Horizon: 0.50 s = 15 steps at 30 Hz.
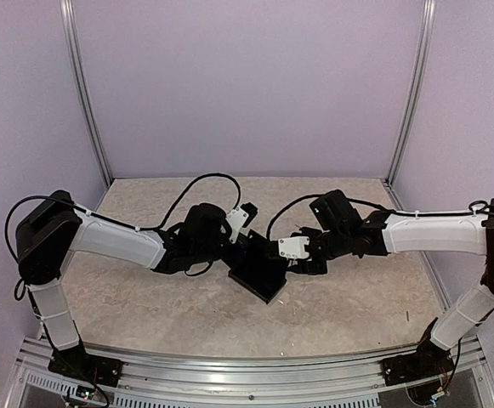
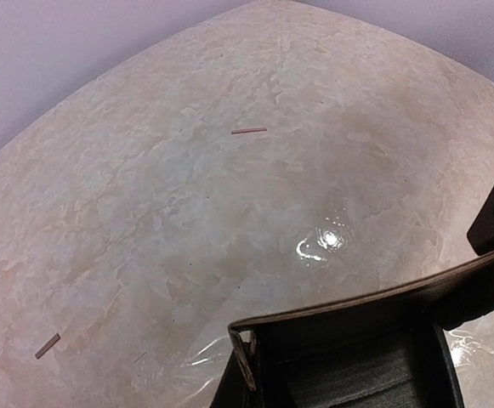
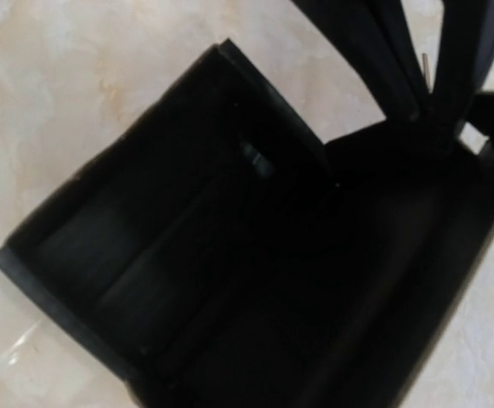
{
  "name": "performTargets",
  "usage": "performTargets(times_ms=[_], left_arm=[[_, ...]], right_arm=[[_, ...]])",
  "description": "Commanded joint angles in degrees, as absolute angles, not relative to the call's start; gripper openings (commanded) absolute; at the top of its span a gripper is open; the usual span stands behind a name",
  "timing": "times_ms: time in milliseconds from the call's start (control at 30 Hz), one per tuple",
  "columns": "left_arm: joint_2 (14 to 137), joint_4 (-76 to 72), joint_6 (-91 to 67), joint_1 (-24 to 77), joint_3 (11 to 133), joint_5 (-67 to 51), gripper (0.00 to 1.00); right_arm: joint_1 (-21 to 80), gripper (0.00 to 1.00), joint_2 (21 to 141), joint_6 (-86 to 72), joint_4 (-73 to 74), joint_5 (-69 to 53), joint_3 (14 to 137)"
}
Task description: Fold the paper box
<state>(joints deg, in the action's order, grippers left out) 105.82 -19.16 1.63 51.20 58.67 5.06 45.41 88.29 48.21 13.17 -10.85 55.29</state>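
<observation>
The paper box is a matte black cardboard tray held up over the table's middle, between both arms. My left gripper meets its upper left edge. In the left wrist view a raised box wall with a folded corner stands right at the jaws, which are shut on it. My right gripper, with a white tag, is at the box's right edge. The right wrist view is filled by the box's dark inside, so its fingers do not show. The left gripper's fingers show at the top right there.
The table has a pale marbled top. Two thin short sticks lie on it. Metal frame posts rise at the back corners before purple walls.
</observation>
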Motion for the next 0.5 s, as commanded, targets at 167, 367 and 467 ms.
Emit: performTargets(times_ms=[167,367,467], left_arm=[[107.55,-18.26,-5.65,53.15,56.68,9.3,0.02],[107.24,-19.95,-6.06,53.35,53.92,10.14,0.02],[107.02,-20.03,-6.11,53.35,52.92,10.05,0.02]], right_arm=[[49.81,0.49,88.98,47.96,12.36,-8.82,54.3],[51.47,0.48,90.75,46.42,13.19,-7.17,56.8],[51.88,0.47,91.44,45.4,13.29,-6.45,57.49]])
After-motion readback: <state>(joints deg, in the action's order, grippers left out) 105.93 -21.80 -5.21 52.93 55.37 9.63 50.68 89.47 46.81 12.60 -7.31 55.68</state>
